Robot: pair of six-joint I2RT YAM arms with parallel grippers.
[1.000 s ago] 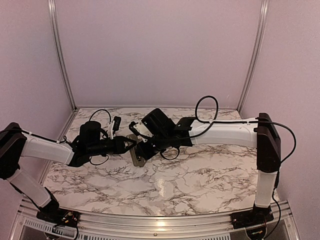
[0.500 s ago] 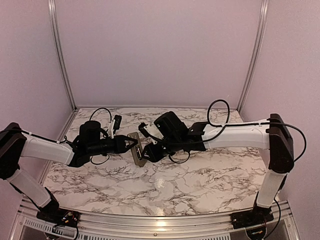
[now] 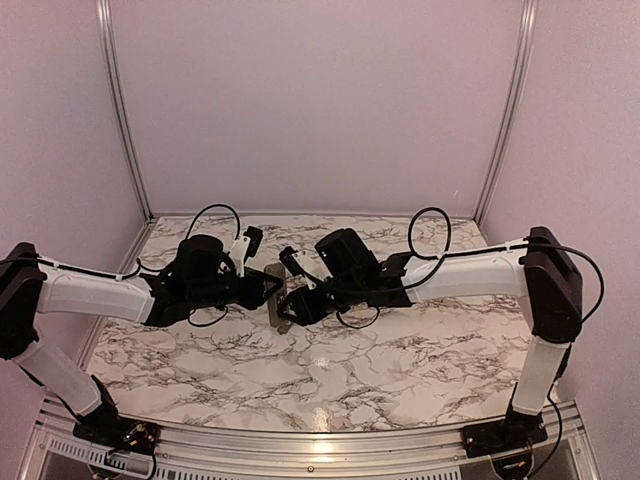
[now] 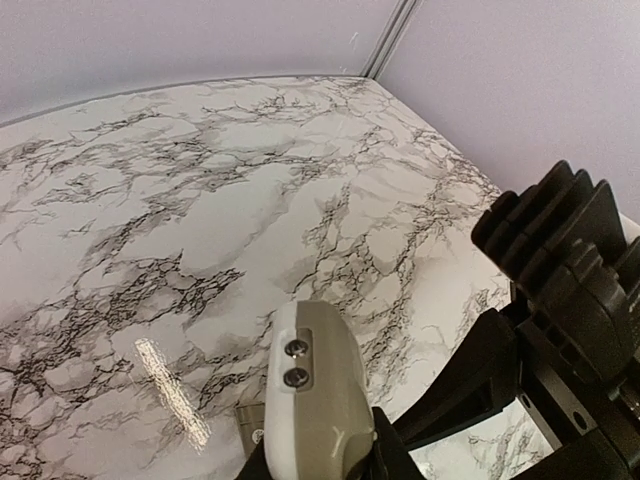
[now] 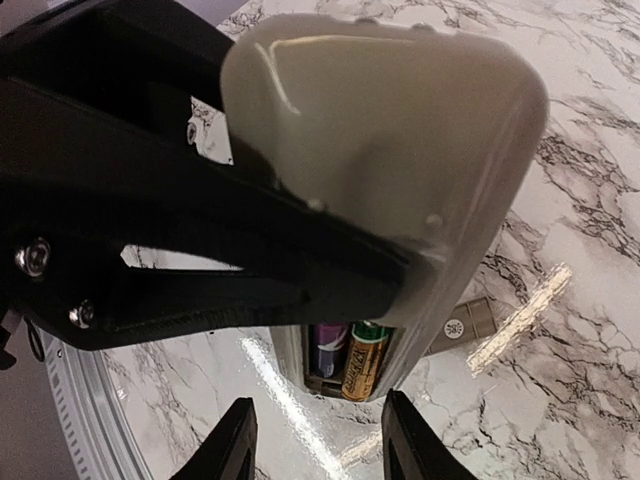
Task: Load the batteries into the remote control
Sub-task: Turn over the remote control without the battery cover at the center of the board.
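where the remote is: the remote control (image 5: 390, 130) is held up off the worktop (image 4: 150, 200), about mid-worktop between the two arms, greyish back showing
left tool: the left tool (image 3: 270, 291) is pinching the remote by its sides, black fingers tight on the shell
right tool: the right tool (image 5: 315, 445) has its fingers spread with nothing between them, hovering right at the open end of the remote
batteries: both batteries (image 5: 348, 358) sit side by side in the open bay, one dark purplish, one gold with a green band
cover: a small grey cover (image 5: 463, 325) lies flat on the worktop just beside the remote, so I'd say closing up isn't done yet
what could go wrong: the bay is uncovered, so a tilt or a bump from the right tool could pop a battery loose; the shell is smooth and rounded, so the pinch could slide; the cover is thin and flat on a glossy surface, so fingers may just skid it around
materials: the remote is glossy hard plastic with rounded corners; the batteries are slick little cylinders; the worktop is shiny marble print that throws glare
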